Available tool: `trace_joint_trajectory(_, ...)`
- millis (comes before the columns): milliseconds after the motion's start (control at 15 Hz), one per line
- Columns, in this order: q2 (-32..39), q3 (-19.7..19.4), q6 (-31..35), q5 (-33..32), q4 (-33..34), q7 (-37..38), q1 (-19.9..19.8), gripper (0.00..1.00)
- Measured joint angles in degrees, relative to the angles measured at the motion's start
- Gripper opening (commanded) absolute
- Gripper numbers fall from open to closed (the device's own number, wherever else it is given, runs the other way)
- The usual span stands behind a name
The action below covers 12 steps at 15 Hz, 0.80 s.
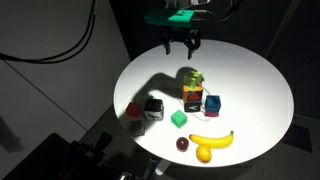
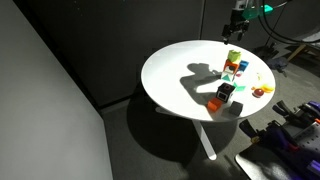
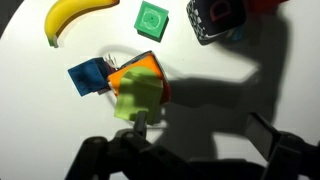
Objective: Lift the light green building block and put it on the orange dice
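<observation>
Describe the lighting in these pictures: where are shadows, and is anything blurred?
In both exterior views the white table glows against a dark room, with the gripper throwing a hard shadow on it. In the wrist view, the gripper's near fingers look dark and blurred.

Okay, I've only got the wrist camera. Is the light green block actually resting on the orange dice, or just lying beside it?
Observer: In an exterior view the light green block sits on top of the orange dice, stacked.
Operator: How high is the tool over it?
Observer: The tool hangs well above the stack, with a clear gap between them.
Operator: Anything past the banana that I can't see?
Observer: Yes, a dark red round fruit and a yellow fruit lie right by the banana.
</observation>
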Motion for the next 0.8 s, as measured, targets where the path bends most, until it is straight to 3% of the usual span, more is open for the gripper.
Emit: trace_joint_trajectory(800, -10.46, 0.0, -3.24, -1.1, -9.19, -0.06, 0.86, 1.0)
